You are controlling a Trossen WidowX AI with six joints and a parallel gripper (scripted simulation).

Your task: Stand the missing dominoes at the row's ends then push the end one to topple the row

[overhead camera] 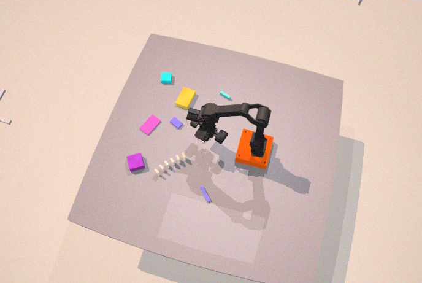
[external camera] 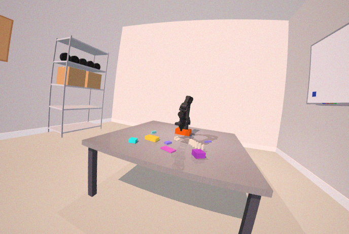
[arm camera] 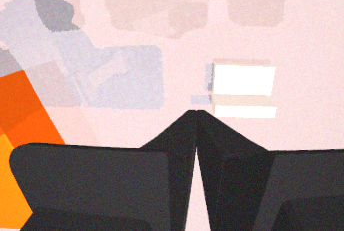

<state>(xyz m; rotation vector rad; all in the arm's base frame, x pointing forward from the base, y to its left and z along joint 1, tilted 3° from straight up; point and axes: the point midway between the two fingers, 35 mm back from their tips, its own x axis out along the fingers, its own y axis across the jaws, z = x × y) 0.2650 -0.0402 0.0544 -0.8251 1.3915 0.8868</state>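
A row of several cream dominoes [overhead camera: 172, 161] [external camera: 199, 145] stands upright near the purple block. Two loose cream dominoes lie close together, apart from the row. In the wrist view one domino [arm camera: 243, 80] shows a broad face and the other domino [arm camera: 245, 112] shows a narrow face. The top view has them mostly hidden under the arm; the exterior view shows the loose pair [external camera: 176, 138] small. My gripper [arm camera: 195, 117] [external camera: 181, 130] is shut and empty, fingertips together. It is above the table, and the loose pair is just right of the fingertips in the wrist view.
A purple block [overhead camera: 135, 161] [external camera: 198, 153] is near the row's far end. A violet bar [overhead camera: 205, 194], a small violet block [overhead camera: 176, 122], a magenta plate [overhead camera: 150, 124], a yellow block [overhead camera: 185, 97], a cyan block [overhead camera: 166, 77] and a teal bar [overhead camera: 225, 95] lie around. The orange base [overhead camera: 252, 161] carries the arm.
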